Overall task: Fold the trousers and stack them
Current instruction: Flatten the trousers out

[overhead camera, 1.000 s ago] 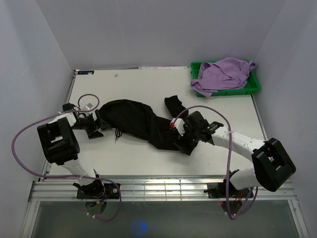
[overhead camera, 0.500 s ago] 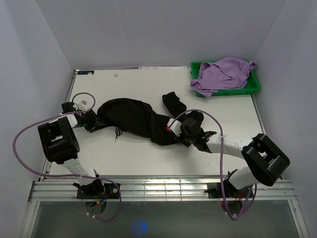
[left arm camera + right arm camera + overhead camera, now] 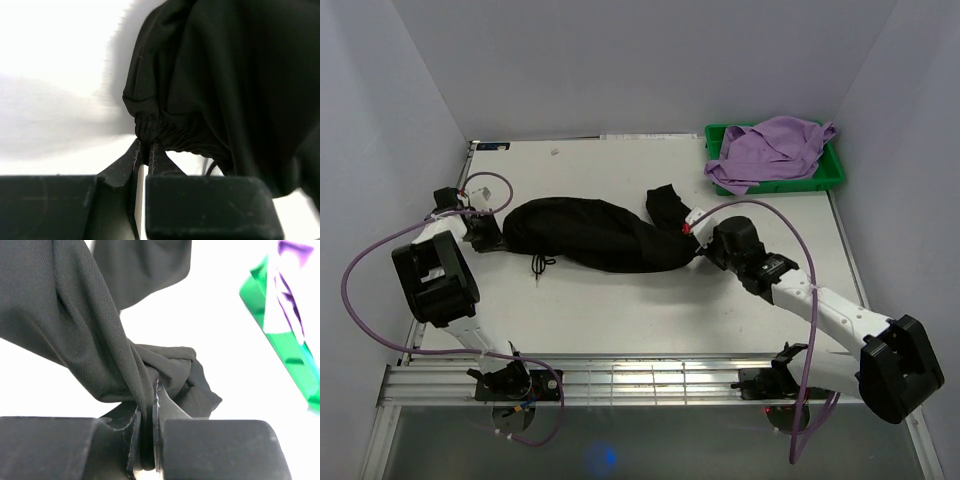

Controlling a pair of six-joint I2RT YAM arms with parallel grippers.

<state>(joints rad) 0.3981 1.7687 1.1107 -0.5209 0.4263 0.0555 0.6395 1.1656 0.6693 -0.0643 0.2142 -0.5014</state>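
Observation:
The black trousers [image 3: 595, 235] lie bunched in a long roll across the middle of the white table [image 3: 620, 320], with a drawstring hanging off the near side. At the roll's left end my left gripper [image 3: 497, 232] is shut on the gathered waistband [image 3: 160, 131]. At the right end my right gripper [image 3: 698, 245] is shut on a pinched fold of the trousers [image 3: 100, 330], and the cloth hangs slack between the two. One leg end [image 3: 667, 204] sticks out toward the back.
A green tray [image 3: 830, 172] at the back right corner holds a lilac garment [image 3: 770, 150]; the tray [image 3: 280, 335] also shows in the right wrist view. Purple cables loop from both arms. Grey walls close in the table on three sides.
Both grippers have gone from open to shut on the trousers. The left moved left and back, the right moved right, and the crumpled cloth is drawn out into a longer roll.

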